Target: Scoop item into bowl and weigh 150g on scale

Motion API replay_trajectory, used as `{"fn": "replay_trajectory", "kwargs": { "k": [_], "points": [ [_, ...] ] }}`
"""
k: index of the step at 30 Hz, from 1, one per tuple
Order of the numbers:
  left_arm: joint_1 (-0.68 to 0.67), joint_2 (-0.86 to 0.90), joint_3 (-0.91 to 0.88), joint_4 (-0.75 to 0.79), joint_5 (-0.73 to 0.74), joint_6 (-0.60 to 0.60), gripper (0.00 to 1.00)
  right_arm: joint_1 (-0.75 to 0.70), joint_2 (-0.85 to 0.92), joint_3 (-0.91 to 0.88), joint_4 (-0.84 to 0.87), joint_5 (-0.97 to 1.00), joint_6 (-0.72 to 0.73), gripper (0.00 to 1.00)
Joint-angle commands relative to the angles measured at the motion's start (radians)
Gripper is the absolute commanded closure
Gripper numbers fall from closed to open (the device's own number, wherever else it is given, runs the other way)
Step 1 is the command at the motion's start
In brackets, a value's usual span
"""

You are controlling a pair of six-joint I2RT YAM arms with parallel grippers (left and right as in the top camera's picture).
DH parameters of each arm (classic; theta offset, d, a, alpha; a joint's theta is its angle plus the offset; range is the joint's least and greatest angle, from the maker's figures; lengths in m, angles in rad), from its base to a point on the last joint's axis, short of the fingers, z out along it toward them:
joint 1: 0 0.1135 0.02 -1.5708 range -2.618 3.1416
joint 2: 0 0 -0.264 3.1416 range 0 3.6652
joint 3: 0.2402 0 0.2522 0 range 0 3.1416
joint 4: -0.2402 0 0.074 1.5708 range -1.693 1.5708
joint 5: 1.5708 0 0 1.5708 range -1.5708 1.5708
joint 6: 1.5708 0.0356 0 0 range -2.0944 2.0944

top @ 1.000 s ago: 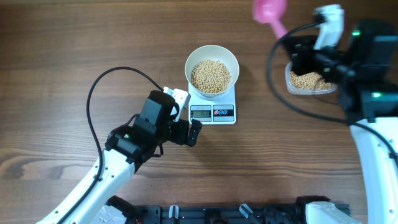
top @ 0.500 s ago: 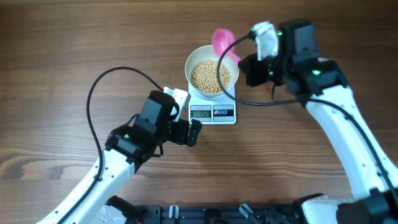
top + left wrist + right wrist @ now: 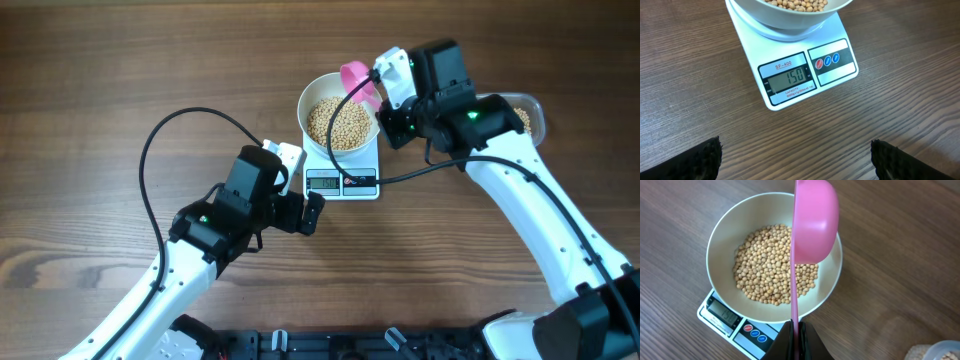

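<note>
Left arm (image 3: 150, 290): extended from the robot side of the scale (image 3: 343, 181), lower left of it, white forearm angled up and right toward it.

Left gripper (image 3: 302, 213): stationed just left of the scale's front edge, apart from it, jaws spread to full width, nothing between them. In the wrist view, dark fingertips (image 3: 702, 160) at the two lower corners, pointed at the scale.

Right arm (image 3: 530, 210): reaching in from the lower right of the scale, forearm sloping up and left, wrist bent beside the scale's right rear corner.

Right gripper (image 3: 798, 341): clamped tight on the thin handle of a pink scoop (image 3: 812, 225), fingers pressed together, cup end held out above the rear of the scale.
</note>
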Motion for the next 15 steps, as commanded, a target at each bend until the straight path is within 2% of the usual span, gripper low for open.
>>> {"fn": "replay_trajectory", "kwargs": {
  "k": [1,15],
  "points": [
    [-0.006,0.005,0.021,0.002,-0.006,0.012,0.0,0.01,0.046,0.018,0.001,0.003,-0.029,0.96],
    [-0.006,0.006,0.021,0.002,-0.006,0.012,0.0,0.013,0.105,0.018,-0.054,0.029,-0.072,0.96]
  ]
}}
